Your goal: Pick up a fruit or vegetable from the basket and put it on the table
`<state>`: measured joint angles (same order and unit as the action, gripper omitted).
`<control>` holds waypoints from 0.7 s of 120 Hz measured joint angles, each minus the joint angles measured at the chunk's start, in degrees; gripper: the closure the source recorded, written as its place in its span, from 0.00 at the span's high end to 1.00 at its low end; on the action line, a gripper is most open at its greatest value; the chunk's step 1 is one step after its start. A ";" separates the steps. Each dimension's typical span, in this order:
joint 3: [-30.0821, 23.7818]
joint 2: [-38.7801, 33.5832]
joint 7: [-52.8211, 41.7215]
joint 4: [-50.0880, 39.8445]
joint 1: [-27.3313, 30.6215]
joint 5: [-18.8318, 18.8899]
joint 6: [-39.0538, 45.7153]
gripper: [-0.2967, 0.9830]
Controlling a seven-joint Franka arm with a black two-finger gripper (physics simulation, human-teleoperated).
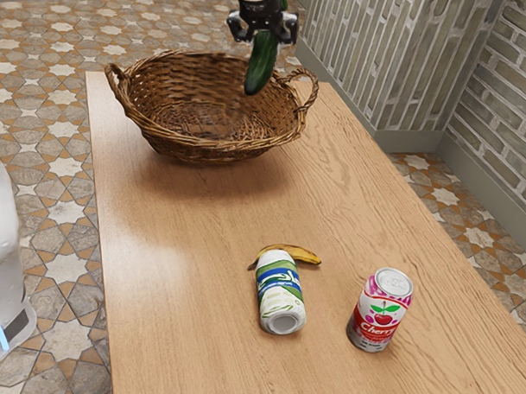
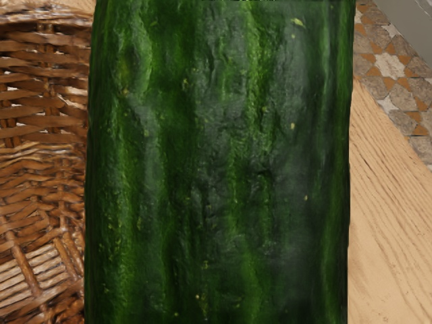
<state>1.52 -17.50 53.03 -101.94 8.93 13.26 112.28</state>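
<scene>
Legible marking: the word "Cherry", in white lettering on the red lower part of the label on the upright can (image 1: 381, 307). The word runs in one line around the can's curved side, directly below a printed emblem of a red cherry with green leaves. Second marking: white lettering on the blue band of the white and green can (image 1: 280, 291), which lies on its side; this wording cannot be read. Smaller print on both labels: illegible.
</scene>
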 joint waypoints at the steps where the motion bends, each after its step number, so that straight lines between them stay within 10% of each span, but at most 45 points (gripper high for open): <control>1: -0.67 0.10 0.12 1.07 -0.05 0.42 0.00 0.38; 42: -13.36 17.61 8.47 20.61 -5.88 5.69 2.69 0.37; 64: -12.76 18.04 11.66 20.27 -8.55 5.49 4.59 0.66; 84: -7.32 11.59 24.91 17.10 -12.15 -3.28 -4.20 0.73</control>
<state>-5.79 -5.91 77.94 -84.84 -3.22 9.99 108.08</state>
